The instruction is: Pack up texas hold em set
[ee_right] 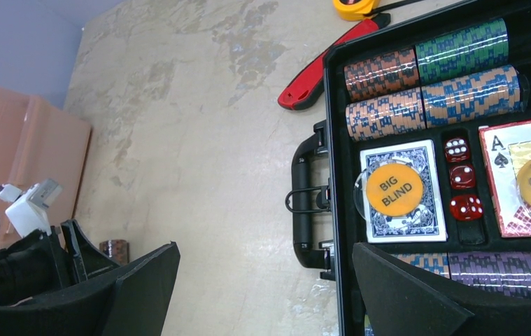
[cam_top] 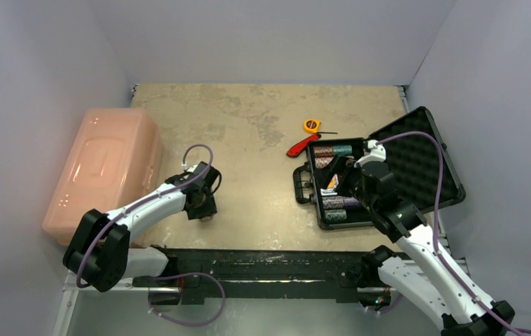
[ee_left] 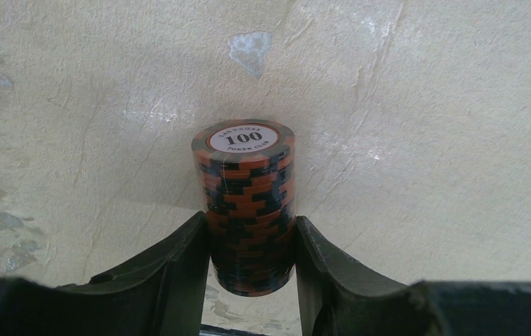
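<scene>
Dark fingers (ee_left: 178,273) of the left claw (ee_left: 252,231) press both sides of the orange-and-black chip roll (ee_left: 248,196), its "100" face showing, down at the bare bench (ee_left: 423,140) and well apart from the open black case (ee_right: 334,105). The grip sits toward the end away from that face (loose chips could shear apart), so a firm, level squeeze and a straight lift seem wise before carrying it across. The right claw (ee_right: 266,259) hangs spread wide above the case, holding nothing.
</scene>
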### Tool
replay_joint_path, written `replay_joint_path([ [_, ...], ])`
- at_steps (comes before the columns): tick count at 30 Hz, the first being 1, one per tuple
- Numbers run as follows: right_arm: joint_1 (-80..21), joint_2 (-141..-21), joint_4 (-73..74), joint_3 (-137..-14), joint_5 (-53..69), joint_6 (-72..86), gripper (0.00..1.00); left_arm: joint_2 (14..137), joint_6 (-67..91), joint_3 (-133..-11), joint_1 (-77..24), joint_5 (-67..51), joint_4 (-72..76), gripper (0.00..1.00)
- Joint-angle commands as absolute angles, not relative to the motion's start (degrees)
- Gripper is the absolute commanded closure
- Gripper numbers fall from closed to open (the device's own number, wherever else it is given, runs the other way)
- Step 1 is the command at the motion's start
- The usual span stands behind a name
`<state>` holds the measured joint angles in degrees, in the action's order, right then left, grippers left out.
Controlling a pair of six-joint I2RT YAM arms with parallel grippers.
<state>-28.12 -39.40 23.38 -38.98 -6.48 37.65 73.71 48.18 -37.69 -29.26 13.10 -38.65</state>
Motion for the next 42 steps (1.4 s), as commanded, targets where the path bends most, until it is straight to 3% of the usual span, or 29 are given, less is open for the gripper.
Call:
replay_joint_path([
  [1,-28.34,-40.7,21.96,-39.2,-6.48,38.05,0.01,70.45,44.24,-38.85,-28.98,11.47,-36.25,1.0],
  [25,-28.32,-43.55,14.48,-36.78,3.84,40.44,0.01,64.26,29.65,-47.83,-34.87,-6.72,-29.45,1.0],
  [42,-28.3,-48.58,6.49,-32.58,13.18,48.67,0.01,70.43,25.05,-56.56,-42.32,-13.92,-21.85,1.0],
])
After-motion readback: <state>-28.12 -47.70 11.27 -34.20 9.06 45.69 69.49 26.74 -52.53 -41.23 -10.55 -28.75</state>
